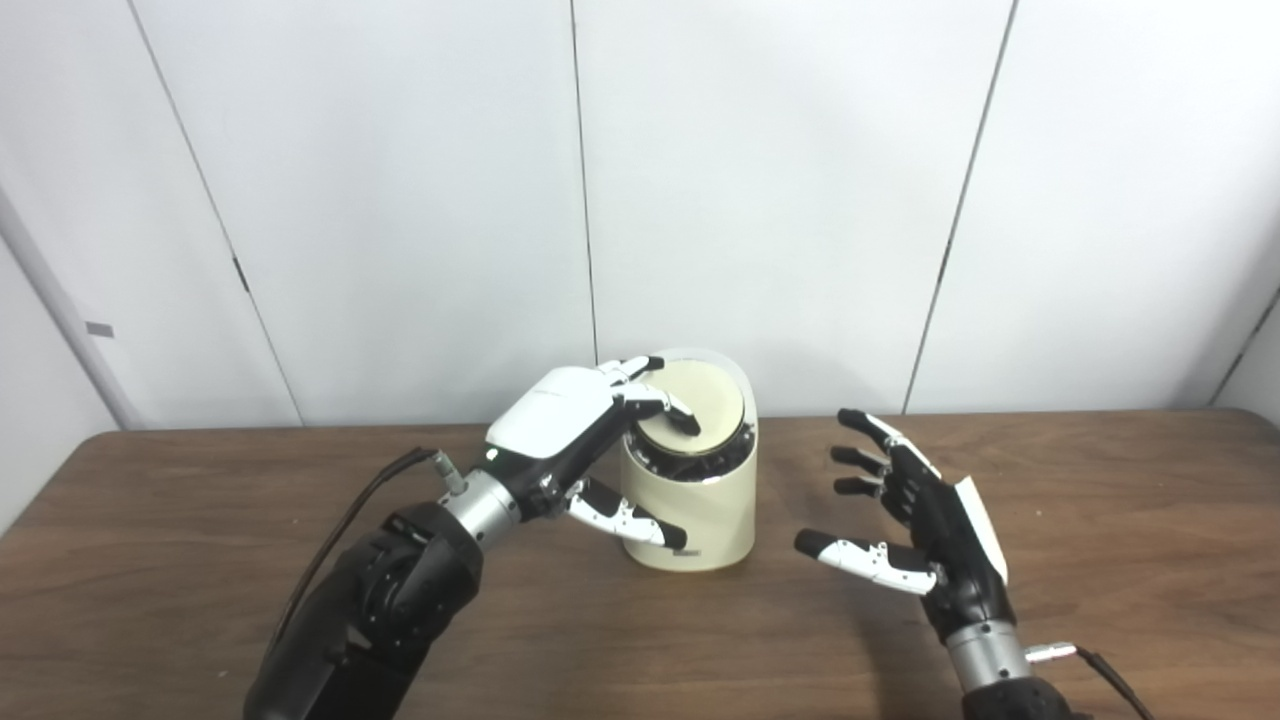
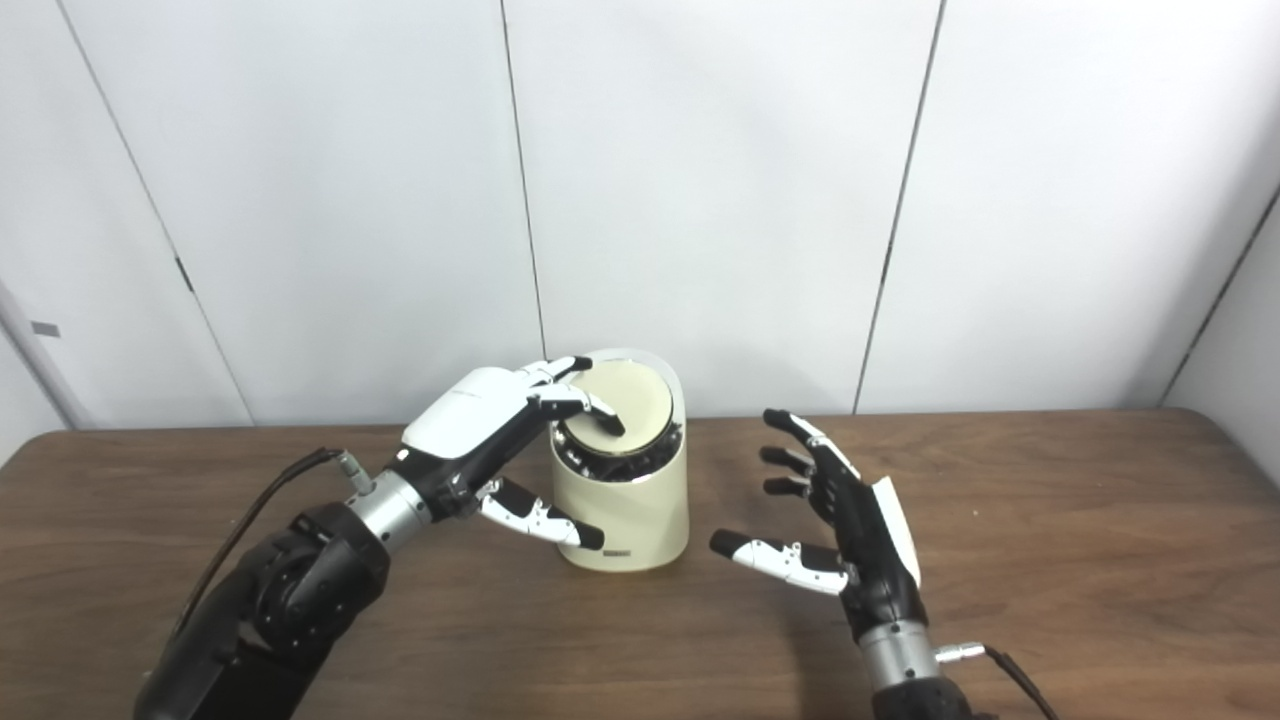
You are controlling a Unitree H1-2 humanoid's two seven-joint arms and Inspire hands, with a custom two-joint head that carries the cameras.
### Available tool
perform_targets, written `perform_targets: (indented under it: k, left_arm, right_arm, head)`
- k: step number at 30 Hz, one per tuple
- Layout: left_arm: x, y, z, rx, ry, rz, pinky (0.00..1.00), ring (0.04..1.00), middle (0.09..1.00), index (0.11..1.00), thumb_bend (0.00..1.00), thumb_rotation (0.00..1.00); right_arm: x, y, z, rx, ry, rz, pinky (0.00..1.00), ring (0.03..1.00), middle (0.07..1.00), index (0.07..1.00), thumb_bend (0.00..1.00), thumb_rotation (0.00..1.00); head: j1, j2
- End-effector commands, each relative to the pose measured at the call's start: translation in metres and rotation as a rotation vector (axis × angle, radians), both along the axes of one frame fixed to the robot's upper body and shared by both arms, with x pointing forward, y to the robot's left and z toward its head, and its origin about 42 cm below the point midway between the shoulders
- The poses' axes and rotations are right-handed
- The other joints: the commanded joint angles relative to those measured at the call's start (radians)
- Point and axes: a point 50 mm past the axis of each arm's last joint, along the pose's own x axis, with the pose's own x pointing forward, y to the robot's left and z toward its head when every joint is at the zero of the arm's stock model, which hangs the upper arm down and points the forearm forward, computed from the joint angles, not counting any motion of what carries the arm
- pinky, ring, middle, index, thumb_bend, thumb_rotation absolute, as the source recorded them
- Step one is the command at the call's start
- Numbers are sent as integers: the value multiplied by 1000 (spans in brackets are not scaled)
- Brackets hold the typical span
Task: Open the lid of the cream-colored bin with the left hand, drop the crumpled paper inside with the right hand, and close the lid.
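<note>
left hand is draped over the cream bin, fingertips pressing on its round lid, thumb along the wall, probably to push the lid shut. right hand waits beside the bin, fingers spread, holding nothing. crumpled paper isn't visible anywhere, so i'd guess it's already inside.

A smooth, cream-colored plastic bin with a semi-gloss lid stands on a dark wood-grain table; glossy white and black plastic shells cover the left hand, its wrist brushed metal.
</note>
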Motion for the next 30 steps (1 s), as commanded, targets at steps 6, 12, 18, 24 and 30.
perform_targets:
  k: [6,12,18,24,30]
  left_arm:
    - [5,1,22,-6,-75,-1,953,964,763,741,931,333]
    - [6,1,22,-8,-73,-1,964,967,764,744,922,332]
    - [5,1,22,-9,-73,1,958,966,765,744,922,333]
    - [5,2,22,-7,-73,3,956,966,769,745,923,331]
    - [6,2,21,-9,-74,2,965,966,764,744,923,332]
  right_arm:
    - [7,-2,22,-5,-137,32,709,833,907,849,884,227]
    - [6,3,26,-9,-167,8,638,765,852,807,828,144]
    - [5,2,24,-11,-105,47,704,836,948,914,927,260]
    - [3,4,28,-8,-118,41,695,796,898,875,899,247]
    - [2,6,30,-1,-114,50,701,804,908,850,889,226]
  head:
    - [0,1]
    - [1,-1]
    - [1,-1]
    - [0,0]
    - [-1,0]
